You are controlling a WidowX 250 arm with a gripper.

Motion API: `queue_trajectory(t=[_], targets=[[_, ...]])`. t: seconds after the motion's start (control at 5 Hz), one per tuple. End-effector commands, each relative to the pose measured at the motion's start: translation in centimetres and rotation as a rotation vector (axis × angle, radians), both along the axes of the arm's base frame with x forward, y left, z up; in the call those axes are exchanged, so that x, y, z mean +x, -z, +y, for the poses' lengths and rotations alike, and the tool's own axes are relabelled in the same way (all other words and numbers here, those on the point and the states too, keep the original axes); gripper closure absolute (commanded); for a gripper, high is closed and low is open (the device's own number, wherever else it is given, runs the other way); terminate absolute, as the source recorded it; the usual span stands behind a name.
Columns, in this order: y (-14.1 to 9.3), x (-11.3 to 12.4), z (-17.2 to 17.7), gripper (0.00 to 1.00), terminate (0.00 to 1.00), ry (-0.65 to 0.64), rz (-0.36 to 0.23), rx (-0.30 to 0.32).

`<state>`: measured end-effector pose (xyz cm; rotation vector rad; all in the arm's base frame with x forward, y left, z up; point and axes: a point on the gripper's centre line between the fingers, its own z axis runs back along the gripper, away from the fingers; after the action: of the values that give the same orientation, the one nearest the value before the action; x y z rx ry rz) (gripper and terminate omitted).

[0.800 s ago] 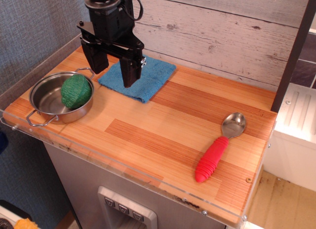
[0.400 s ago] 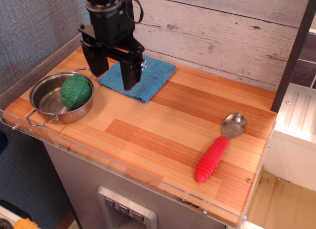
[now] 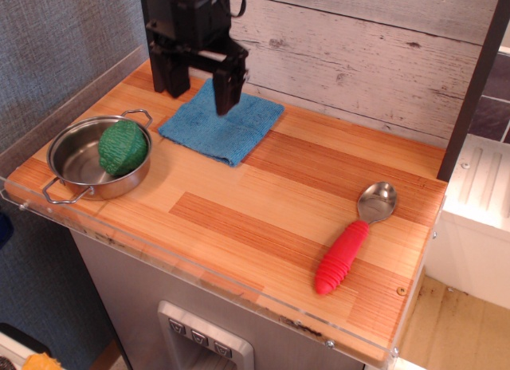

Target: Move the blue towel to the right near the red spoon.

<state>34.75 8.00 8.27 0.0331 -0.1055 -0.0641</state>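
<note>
Black boxy gripper (image 3: 198,89), two blocky fingers (image 3: 227,84), black cable.

1. No words, labels, brand names, numbers or signs can be read anywhere in this view.
2. The buttons (image 3: 199,339) on the grey front panel below the counter are too small to make out.

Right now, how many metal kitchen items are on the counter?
2. The steel pot sits at the left edge with the green knitted ball inside; the red spoon, with its metal bowl, lies at the right. None looks hidden.
</note>
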Motion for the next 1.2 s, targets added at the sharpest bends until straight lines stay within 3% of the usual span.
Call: queue_trajectory(t=[0.0,0.4,1.0], targets=[[0.5,3.6,1.8,0.00,0.00,-0.003,-0.040,0.070],[4.1,3.3,2.9,0.00,0.00,-0.051,-0.003,0.037],[7.4,2.8,3.1,0.00,0.00,-0.021,0.068,0.010]])
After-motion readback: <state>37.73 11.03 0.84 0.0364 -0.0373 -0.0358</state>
